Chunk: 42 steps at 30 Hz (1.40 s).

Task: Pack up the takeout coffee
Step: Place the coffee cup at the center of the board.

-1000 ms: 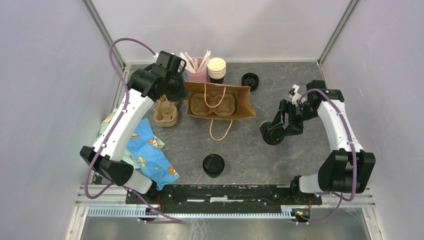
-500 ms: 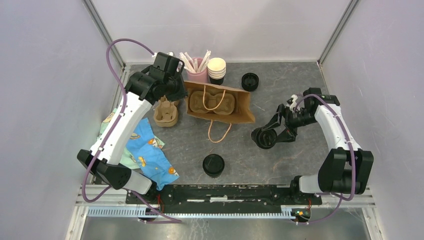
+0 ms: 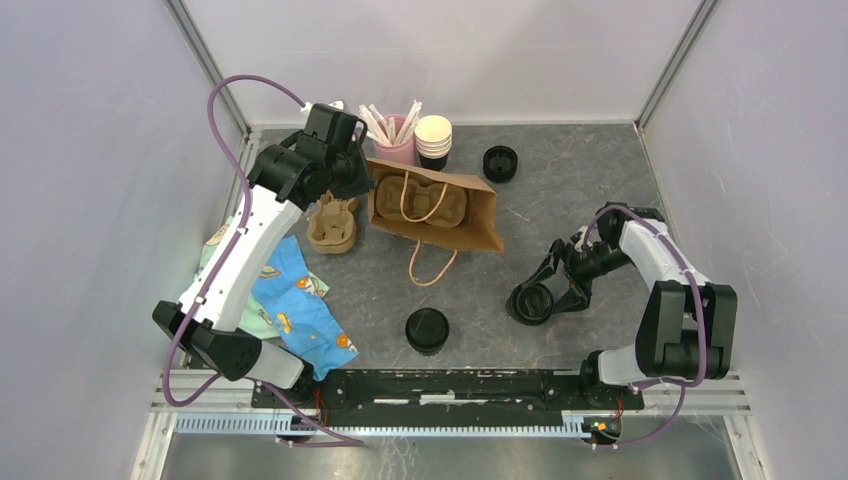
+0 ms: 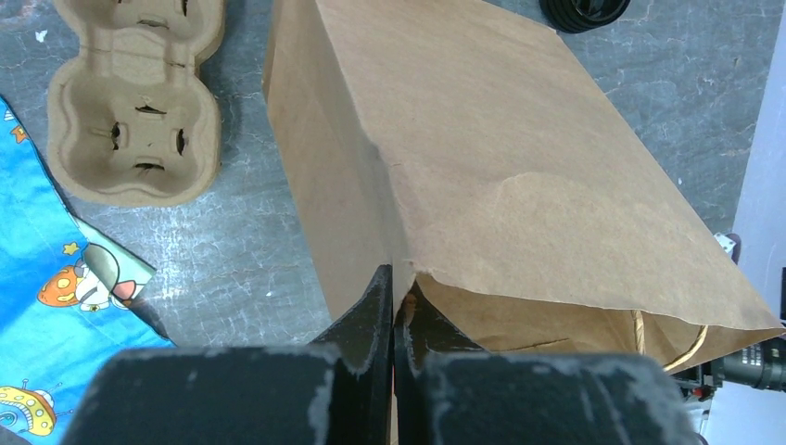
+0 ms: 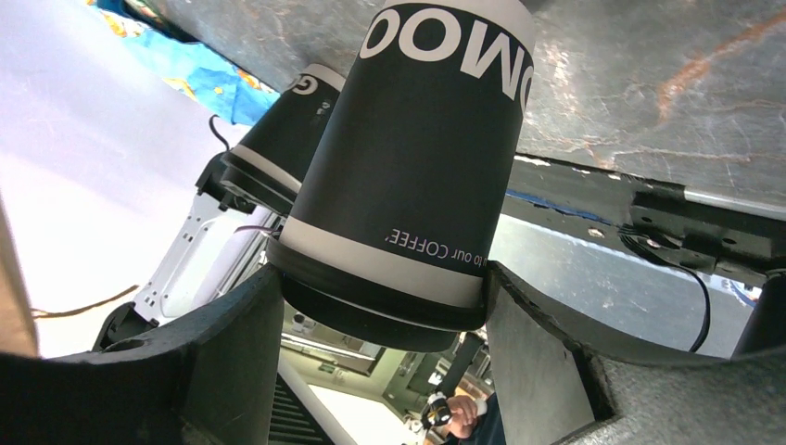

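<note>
A black lidded takeout coffee cup (image 3: 530, 303) (image 5: 408, 167) sits tilted between the fingers of my right gripper (image 3: 537, 297) (image 5: 380, 287), which is shut on it just by the lid rim, right of the table's middle. A second lidded black cup (image 3: 427, 330) (image 5: 283, 139) stands on the table near the front. The brown paper bag (image 3: 480, 215) (image 4: 482, 167) stands open at the back, with a cardboard carrier (image 3: 432, 203) showing inside. My left gripper (image 3: 345, 170) (image 4: 394, 283) is shut on the bag's left rim corner.
A second cardboard carrier (image 3: 332, 225) (image 4: 134, 102) lies left of the bag. A blue patterned cloth (image 3: 300, 300) (image 4: 46, 306) covers the near left. At the back are a pink cup of straws (image 3: 395, 142), a stack of lidless cups (image 3: 433, 138) and black lids (image 3: 500, 162).
My right gripper has carried the cup toward the near side and slightly left, and lower. The left gripper has kept hold of the bag's rim, barely moving.
</note>
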Each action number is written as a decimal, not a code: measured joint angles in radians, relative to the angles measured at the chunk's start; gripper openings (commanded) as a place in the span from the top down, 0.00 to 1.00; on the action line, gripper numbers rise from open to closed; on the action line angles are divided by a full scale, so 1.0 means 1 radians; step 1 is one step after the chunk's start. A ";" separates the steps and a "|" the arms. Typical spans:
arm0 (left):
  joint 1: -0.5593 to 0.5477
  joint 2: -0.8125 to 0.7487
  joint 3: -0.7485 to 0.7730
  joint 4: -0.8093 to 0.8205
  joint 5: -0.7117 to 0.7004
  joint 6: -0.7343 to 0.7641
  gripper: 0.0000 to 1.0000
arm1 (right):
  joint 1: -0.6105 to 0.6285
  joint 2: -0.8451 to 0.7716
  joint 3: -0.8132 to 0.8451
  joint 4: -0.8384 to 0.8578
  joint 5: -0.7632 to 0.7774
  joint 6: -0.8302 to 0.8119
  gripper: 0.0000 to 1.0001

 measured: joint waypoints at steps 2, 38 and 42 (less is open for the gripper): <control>0.000 0.000 0.000 0.001 -0.001 0.000 0.98 | 0.000 0.000 -0.025 0.000 0.011 0.000 0.86; 0.003 -0.040 -0.043 0.073 0.032 0.000 0.98 | -0.013 -0.165 0.167 0.110 0.219 -0.104 0.02; 0.007 -0.015 -0.013 0.025 0.058 0.000 0.98 | -0.032 -0.259 0.151 0.232 0.226 -0.130 0.02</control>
